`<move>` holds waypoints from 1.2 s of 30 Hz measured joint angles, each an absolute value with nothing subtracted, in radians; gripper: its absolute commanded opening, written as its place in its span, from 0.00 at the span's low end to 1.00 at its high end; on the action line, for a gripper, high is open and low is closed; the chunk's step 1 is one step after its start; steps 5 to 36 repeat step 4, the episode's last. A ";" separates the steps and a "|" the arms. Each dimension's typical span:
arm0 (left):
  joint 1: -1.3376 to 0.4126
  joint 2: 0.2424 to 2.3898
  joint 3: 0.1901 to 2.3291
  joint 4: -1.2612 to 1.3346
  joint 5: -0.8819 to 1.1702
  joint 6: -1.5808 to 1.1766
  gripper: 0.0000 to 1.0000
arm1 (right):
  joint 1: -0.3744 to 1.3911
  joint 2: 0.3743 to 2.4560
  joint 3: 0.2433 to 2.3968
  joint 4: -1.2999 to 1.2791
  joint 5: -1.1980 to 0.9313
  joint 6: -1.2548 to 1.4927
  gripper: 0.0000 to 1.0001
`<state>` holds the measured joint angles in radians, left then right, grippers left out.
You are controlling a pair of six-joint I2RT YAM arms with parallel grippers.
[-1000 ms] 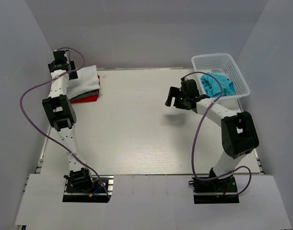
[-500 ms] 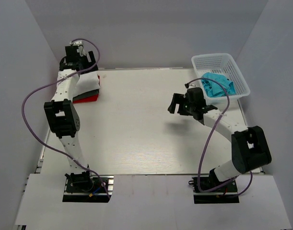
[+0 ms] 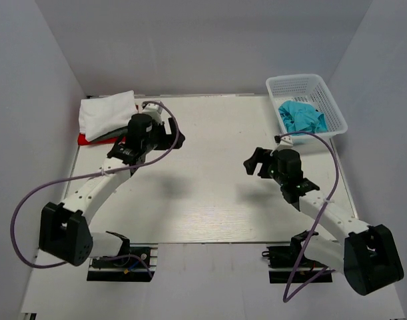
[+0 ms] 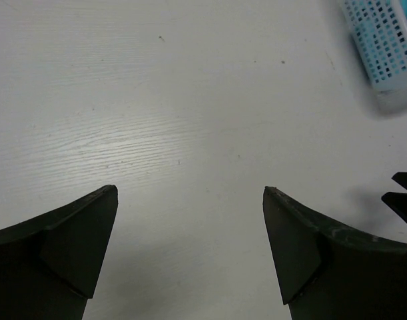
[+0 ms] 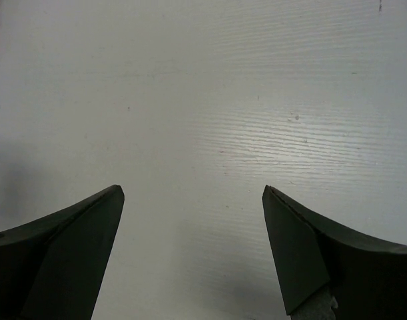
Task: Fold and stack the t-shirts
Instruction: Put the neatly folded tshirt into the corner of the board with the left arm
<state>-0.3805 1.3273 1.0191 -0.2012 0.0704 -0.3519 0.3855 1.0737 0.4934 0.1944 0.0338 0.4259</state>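
- The white t-shirt (image 3: 108, 112) is folded into a flat, slightly skewed rectangle. It lies on top of a stack at the far left corner of the bench (image 3: 203, 200).
- The red t-shirt (image 3: 86, 139) is at the bottom of that stack. Only its near left edge shows from under the white one.
- The dark grey t-shirt (image 3: 110, 139) shows as a thin dark strip between white and red. Most of it is covered and hard to make out.
- The teal t-shirt (image 3: 302, 117) is unfolded and crumpled. It sits inside the basket (image 3: 303, 79) at the far right corner.
- The left hand (image 3: 171, 137) is released, its jaws spread wide and grasping nothing. It hangs just right of the stack. Its wrist view shows bare bench between the fingers (image 4: 70, 247), with a basket corner cut off at the top right.
- The right hand (image 3: 252, 162) is released and empty, over the right half of the bench, near of the basket and apart from it.
- A red sliver at the top left corner of the right wrist view is too small to identify.
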 measured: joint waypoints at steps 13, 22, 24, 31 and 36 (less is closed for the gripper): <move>-0.403 1.285 0.979 -0.208 -0.027 -0.371 1.00 | 0.385 1.069 0.477 0.201 0.041 0.438 0.90; -0.403 1.285 0.979 -0.208 -0.027 -0.371 1.00 | 0.385 1.069 0.477 0.201 0.041 0.438 0.90; -0.403 1.285 0.979 -0.208 -0.027 -0.371 1.00 | 0.385 1.069 0.477 0.201 0.041 0.438 0.90; -0.403 1.285 0.979 -0.208 -0.027 -0.371 1.00 | 0.385 1.069 0.477 0.201 0.041 0.438 0.90; -0.403 1.285 0.979 -0.208 -0.027 -0.371 1.00 | 0.385 1.069 0.477 0.201 0.041 0.438 0.90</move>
